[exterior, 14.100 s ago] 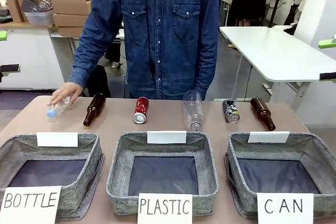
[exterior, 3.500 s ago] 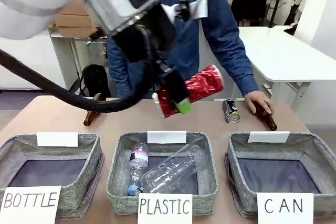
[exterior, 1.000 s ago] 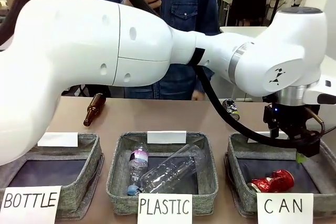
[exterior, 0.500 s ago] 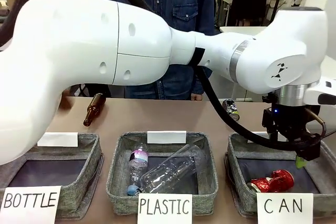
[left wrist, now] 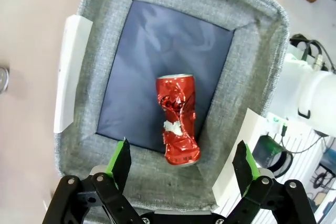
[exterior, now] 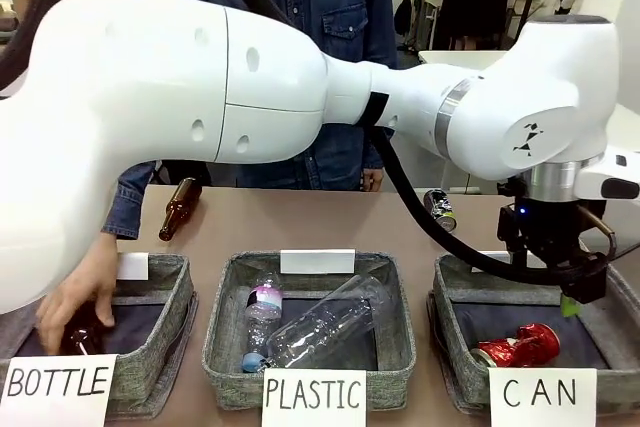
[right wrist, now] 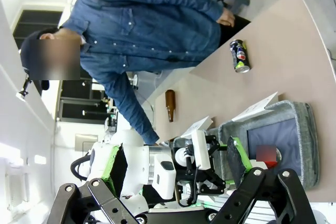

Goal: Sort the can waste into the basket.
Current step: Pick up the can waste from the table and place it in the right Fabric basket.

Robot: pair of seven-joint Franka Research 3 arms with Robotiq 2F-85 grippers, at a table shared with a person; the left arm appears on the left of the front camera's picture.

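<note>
The dented red can [exterior: 518, 345] lies on its side on the dark floor of the grey CAN basket [exterior: 450, 292]. My left gripper [exterior: 562, 289] hangs open just above that basket with nothing between its fingers. In the left wrist view the red can [left wrist: 177, 119] lies in the basket [left wrist: 252, 51] below my open left gripper [left wrist: 182, 160]. The dark silver-grey can [exterior: 439, 211] lies on the table behind the basket. My right gripper [right wrist: 175, 162] is open and holds nothing, well off to the side; beyond it are the dark can [right wrist: 239, 56] and the basket [right wrist: 311, 145].
The person's hand [exterior: 75, 297] is inside the BOTTLE basket [exterior: 175, 292] with a brown bottle [exterior: 80, 340]. Another brown bottle [exterior: 178, 209] lies on the table's far left. The PLASTIC basket [exterior: 225, 292] holds two clear bottles [exterior: 320, 327]. My left arm spans the table.
My left gripper, which carried the red can earlier, has let it go in the CAN basket and stays above it. The person's hand has brought a brown bottle down into the BOTTLE basket.
</note>
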